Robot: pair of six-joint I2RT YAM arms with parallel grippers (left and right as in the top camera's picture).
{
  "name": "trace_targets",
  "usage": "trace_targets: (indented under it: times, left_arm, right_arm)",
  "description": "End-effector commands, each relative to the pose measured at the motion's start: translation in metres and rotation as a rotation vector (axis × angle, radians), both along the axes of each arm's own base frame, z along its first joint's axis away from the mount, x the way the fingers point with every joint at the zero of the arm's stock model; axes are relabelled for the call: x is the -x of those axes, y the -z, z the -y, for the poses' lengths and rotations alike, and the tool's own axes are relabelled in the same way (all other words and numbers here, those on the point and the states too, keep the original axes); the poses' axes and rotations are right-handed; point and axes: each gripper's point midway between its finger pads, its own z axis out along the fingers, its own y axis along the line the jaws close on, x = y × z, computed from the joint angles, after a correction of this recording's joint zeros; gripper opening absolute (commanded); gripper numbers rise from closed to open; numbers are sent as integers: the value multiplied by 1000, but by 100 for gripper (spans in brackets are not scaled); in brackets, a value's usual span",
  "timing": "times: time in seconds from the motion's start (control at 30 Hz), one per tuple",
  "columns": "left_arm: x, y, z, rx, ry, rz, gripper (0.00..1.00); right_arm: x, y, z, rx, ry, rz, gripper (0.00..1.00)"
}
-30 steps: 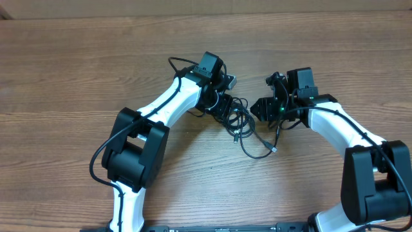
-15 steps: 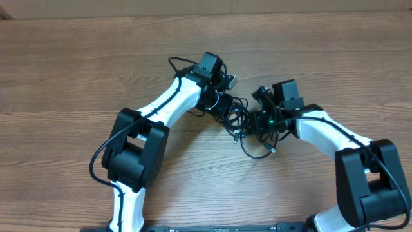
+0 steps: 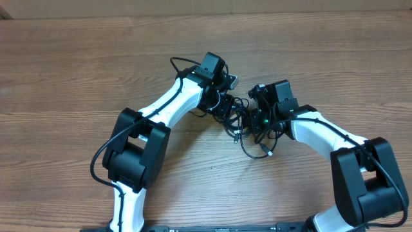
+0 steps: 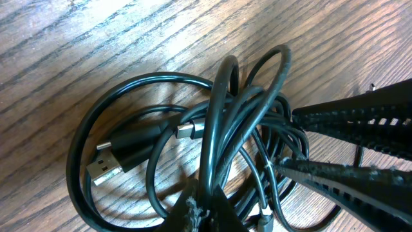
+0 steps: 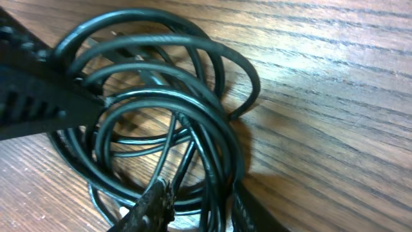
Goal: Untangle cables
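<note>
Centrally, tangled cables [image 4: 215, 122], left gripper [image 4: 193, 211] clamping them

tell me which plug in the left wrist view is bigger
The lower-left plug, with a broad flat silver shell; the middle plug has only a small silver tip.

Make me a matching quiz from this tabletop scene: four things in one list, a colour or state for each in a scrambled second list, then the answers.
Column one:
1. cables
2. plug
3. table
4. left gripper

Column two:
A. brown wood grain
B. silver metal end
C. black, tangled in loops
D. shut on a cable

Pairs: 1-C, 2-B, 3-A, 4-D
</note>
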Motion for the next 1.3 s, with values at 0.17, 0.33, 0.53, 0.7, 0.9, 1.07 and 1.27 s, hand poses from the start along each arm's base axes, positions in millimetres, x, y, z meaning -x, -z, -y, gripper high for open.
trace_targets:
  times: [0.17,0.33,0.53,0.7,0.9,1.07,1.27]
  left_arm:
    - [-1,-3,8,19,42,16,4]
    - [-1,-3,8,19,42,16,4]
    - [-1,-3,8,19,42,16,4]
    - [-1,-3,8,19,42,16,4]
    - [-1,-3,8,19,42,16,4]
    - [-1,-3,8,19,42,16,4]
    - [-1,-3,8,19,42,16,4]
  right_arm:
    - [2,20,2,16,19,-49,16]
    - [-10,7,0,3,28,-38,23]
    - [-13,5,-1,0,28,-26,22]
    - [-14,4,-1,-2,29,-20,16]
    - [-15,4,-2,-3,28,-16,20]
    - [-19,1,-3,-7,29,-3,20]
    - [-28,-7,-5,-12,30,23,10]
